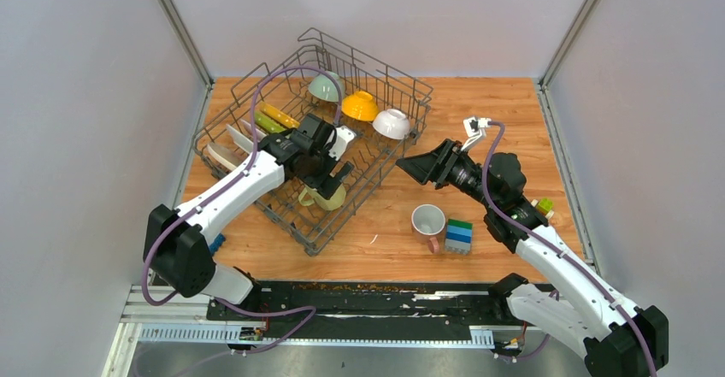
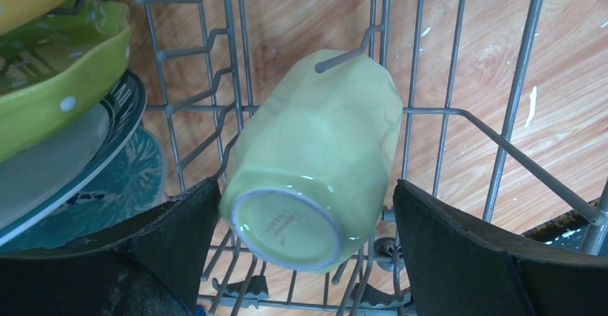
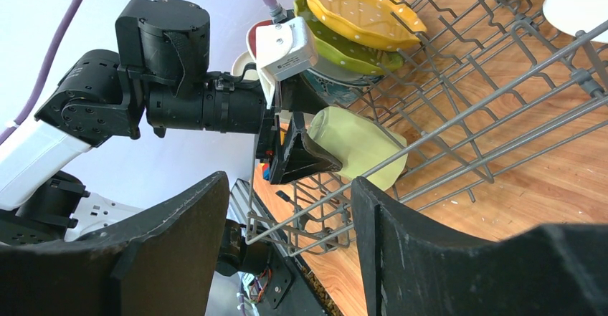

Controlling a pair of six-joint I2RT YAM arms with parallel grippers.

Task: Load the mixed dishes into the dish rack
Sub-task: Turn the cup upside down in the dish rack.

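- Letting go of the pale yellow-green ceramic mug (image 2: 315, 158) cleanly is the step in hand, I judge. It lies tilted over a tine inside the grey wire dish rack (image 2: 430, 110), base toward me.
- My left hand (image 2: 305, 194) straddles it with fingers (image 2: 459, 244) apart. One pad sits against its side, so I should back straight out, not sideways.
- My left arm reaches over the rack, wrist pitched down.
- My right hand (image 3: 287, 187) hovers spread and empty beside the rack, above the wooden table (image 1: 513, 120).

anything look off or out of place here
The pale green mug lies tipped on its side in the rack, base toward the open left claw, with a prong across its far end. A pink-handled mug sits on the table by the toy blocks, outside the rack. Nothing looks broken.
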